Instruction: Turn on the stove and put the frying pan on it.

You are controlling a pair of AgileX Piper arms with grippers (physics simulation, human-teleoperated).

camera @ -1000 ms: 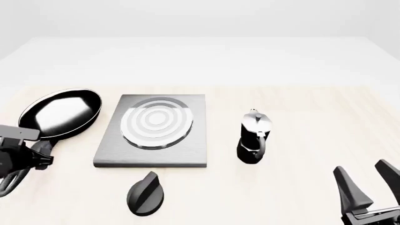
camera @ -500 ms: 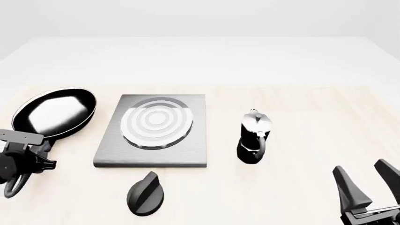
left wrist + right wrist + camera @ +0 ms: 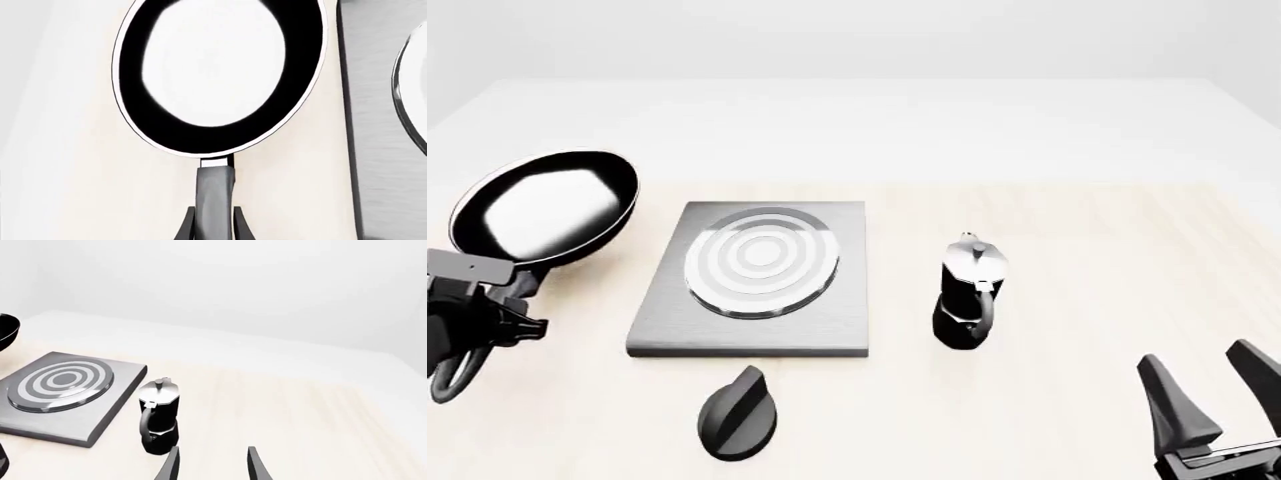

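The frying pan, round and black with a glossy inside, is held above the table left of the stove. My left gripper is shut on the pan's long handle, and the loop end sticks out behind it. In the left wrist view the pan fills the picture, my left gripper shows at the handle and the stove's edge lies beside it. The stove is a grey slab with a silver ring burner. My right gripper is open and empty at the front right, far from the stove.
A black oval knob lies on the table in front of the stove. A black-and-silver moka pot stands right of the stove, also in the right wrist view beside the stove. The wooden table ends at a white wall.
The pan has risen off the table in my left gripper's hold and shifted a little left. The right arm has not moved.
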